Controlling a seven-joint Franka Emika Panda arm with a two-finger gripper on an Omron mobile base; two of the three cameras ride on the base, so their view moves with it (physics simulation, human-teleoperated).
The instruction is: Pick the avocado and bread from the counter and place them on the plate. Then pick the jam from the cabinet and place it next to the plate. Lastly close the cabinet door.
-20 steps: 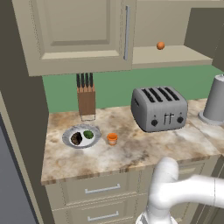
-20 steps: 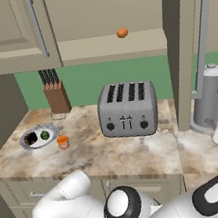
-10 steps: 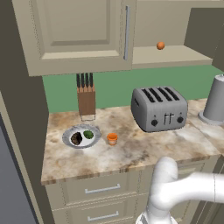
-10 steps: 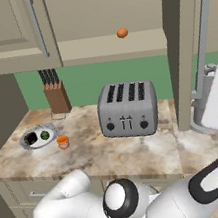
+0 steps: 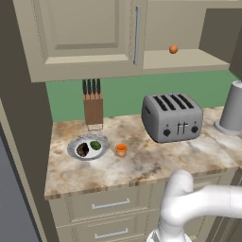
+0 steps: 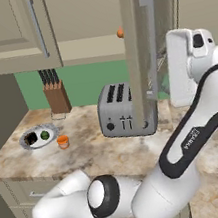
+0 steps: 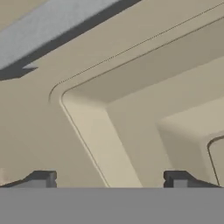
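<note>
Hand view: gripper [image 7: 109,179] wide | cabinet door [image 7: 131,100] panel edge close

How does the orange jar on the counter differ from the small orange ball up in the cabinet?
The jam is cup-shaped with a paler band round its upper part; the orange ball is plain and round. The jam stands on the counter beside the plate; the ball sits high on the cabinet shelf. The jam looks slightly bigger. Both are small and orange.
</note>
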